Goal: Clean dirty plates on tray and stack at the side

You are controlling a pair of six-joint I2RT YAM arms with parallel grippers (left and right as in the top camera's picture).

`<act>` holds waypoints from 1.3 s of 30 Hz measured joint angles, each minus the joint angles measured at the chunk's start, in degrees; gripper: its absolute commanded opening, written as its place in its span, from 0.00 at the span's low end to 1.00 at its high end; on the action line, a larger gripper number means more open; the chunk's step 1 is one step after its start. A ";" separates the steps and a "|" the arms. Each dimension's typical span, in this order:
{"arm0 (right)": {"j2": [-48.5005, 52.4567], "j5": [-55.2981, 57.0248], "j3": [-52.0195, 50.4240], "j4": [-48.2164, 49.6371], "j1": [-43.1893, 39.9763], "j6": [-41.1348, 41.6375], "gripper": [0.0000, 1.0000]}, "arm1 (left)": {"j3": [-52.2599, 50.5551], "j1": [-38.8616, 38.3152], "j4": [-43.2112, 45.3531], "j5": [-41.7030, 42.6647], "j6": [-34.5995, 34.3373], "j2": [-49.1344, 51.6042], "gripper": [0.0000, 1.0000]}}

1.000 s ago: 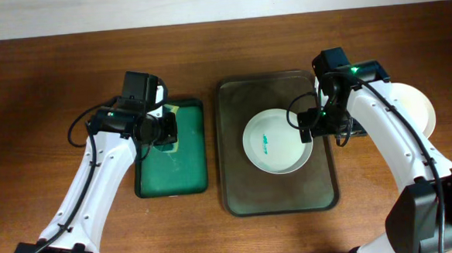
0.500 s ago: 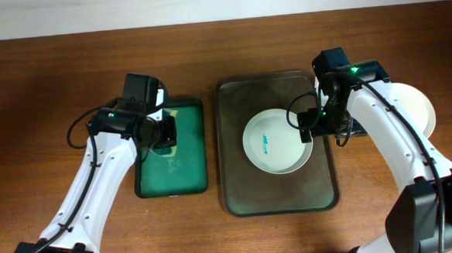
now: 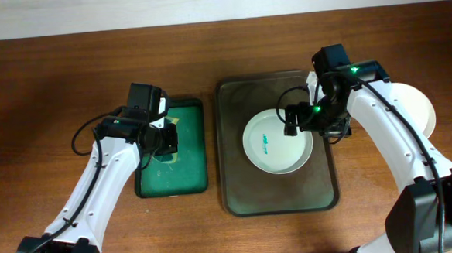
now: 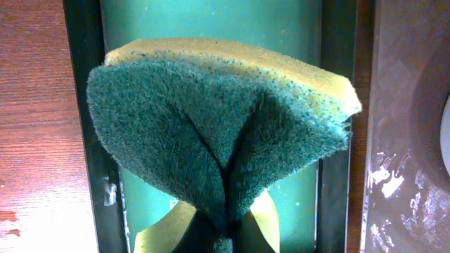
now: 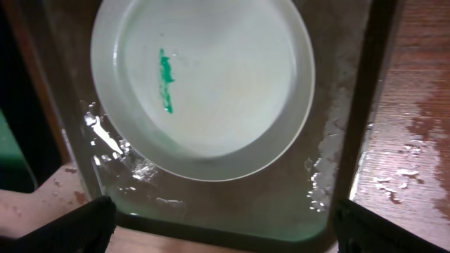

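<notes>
Pinching a folded green-and-yellow sponge (image 4: 218, 133) tight above the green tray (image 3: 170, 176), the left fingers (image 3: 164, 137) hang ready for scrubbing. Across the table (image 3: 53, 73), the right fingers (image 5: 74, 225) are spread wide and grip nothing, poised over the one plate (image 3: 277, 142) lying on the dark tray (image 3: 280, 197). A teal smear (image 5: 166, 77) marks its middle, so this plate looks unwashed. White plates (image 3: 415, 105) rest on the table just right of the dark tray, half hidden by the arm; their number cannot be told. By this showing, the job is well along, with a wipe and a final stacking left.
</notes>
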 measured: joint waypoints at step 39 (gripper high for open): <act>-7.28 1.88 0.35 -9.07 -12.61 -0.52 0.04 | -0.02 0.00 1.27 -0.02 0.02 0.00 0.00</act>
